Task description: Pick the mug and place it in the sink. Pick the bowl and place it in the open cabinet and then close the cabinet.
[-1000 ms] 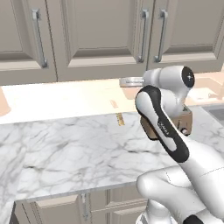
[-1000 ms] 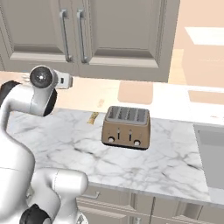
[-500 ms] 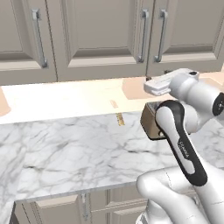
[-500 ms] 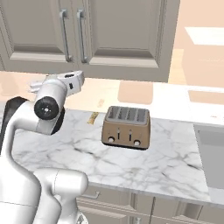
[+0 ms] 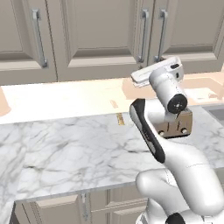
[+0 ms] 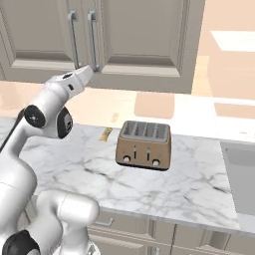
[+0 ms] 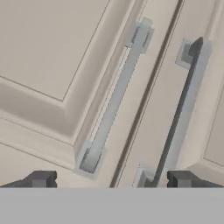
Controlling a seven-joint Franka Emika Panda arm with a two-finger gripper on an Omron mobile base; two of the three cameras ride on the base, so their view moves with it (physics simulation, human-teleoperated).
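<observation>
Hand view: gripper [image 7: 109, 181] jaws spread wide, empty, facing two closed cabinet doors' bar handles [image 7: 116, 98]; swinging this near risks clipping them.

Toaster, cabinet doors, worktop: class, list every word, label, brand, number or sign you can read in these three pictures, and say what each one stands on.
None: no readable text anywhere.
Toaster: round knobs on its front, no lettering.
Cabinet doors: plain panels with bar handles, no labels.
Marble counter: veins only.
Small tan mark on the backsplash: too small to tell if it bears writing.
</observation>
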